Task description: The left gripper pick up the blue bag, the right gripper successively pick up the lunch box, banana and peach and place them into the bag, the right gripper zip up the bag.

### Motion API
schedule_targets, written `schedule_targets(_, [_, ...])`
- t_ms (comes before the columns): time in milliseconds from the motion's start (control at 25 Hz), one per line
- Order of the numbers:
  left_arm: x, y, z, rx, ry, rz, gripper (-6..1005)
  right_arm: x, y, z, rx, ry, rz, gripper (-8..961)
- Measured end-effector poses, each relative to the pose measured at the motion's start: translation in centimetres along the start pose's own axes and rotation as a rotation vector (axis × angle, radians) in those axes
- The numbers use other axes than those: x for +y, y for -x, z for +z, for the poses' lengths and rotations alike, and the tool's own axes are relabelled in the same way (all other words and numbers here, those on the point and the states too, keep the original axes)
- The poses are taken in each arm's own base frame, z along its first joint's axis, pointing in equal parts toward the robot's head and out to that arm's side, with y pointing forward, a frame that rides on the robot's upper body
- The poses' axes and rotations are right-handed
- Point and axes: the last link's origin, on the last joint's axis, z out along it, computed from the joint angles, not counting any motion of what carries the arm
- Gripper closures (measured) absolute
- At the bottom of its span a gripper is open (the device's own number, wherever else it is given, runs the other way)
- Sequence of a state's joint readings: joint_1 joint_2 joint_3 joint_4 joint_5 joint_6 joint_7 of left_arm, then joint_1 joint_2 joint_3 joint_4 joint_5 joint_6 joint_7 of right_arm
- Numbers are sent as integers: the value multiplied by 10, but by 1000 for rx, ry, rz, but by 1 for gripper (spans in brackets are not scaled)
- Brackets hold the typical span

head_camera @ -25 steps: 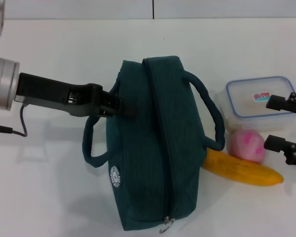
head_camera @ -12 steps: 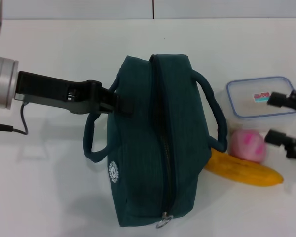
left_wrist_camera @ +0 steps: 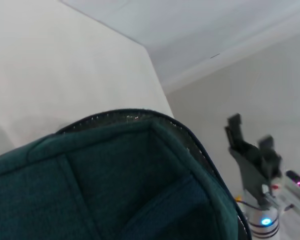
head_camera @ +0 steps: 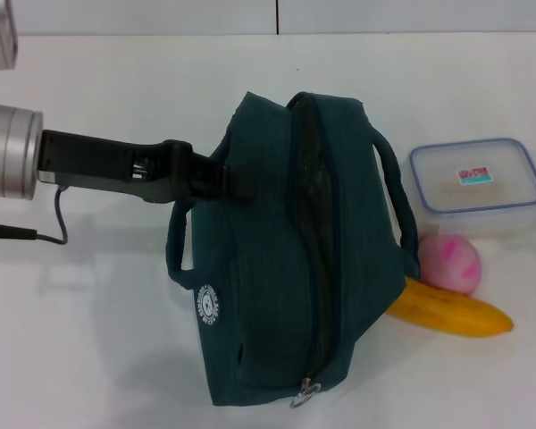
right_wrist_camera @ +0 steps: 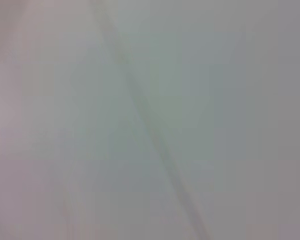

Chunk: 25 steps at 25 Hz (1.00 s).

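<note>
white tabletop [head_camera: 98, 357] fills the head view, with a pale wall and a dark vertical seam behind its far edge. the blue bag [head_camera: 295, 259] sits in the middle, a dark teal tote lying at a slant with its far end tipped toward the right; its central zip runs along the top and looks parted at the far end, and the ring pull [head_camera: 305, 391] hangs at the near end. a small white round logo [head_camera: 209, 305] shows on its left side. the left gripper [head_camera: 237, 183] reaches in from the left on a black arm with a silver wrist [head_camera: 9, 150], and its fingers are closed on the bag's left side just beside the left handle [head_camera: 180, 255]. in the left wrist view the bag's teal fabric [left_wrist_camera: 115, 185] fills the lower part, an open edge with a glint of lining along it. to the right of the bag stand the lunch box [head_camera: 476, 183], clear with a blue-rimmed lid and a small sticker, the peach [head_camera: 448, 263] just in front of it, and the banana [head_camera: 451, 310] lying nearest, one end tucked against the bag's right side. the right gripper [left_wrist_camera: 252, 150] appears only far off in the left wrist view, raised, its two fingers standing apart. the right wrist view shows only a blurred pale surface.
</note>
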<state>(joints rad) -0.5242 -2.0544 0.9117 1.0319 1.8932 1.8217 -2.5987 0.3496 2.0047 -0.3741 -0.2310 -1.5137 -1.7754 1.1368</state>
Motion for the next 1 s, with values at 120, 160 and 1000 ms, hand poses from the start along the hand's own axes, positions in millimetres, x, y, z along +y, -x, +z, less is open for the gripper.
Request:
schedule_targets(120, [0, -1, -1, 18, 8, 24, 937, -9, -6, -9, -69, -131, 66, 141])
schedule_targets(160, [0, -1, -1, 20, 10, 31, 937, -12, -8, -13, -89, -171, 87, 141])
schedule_targets(1000, [-11, 10, 8, -3, 54, 87, 938, -42, -77, 3, -6, -579, 482, 171])
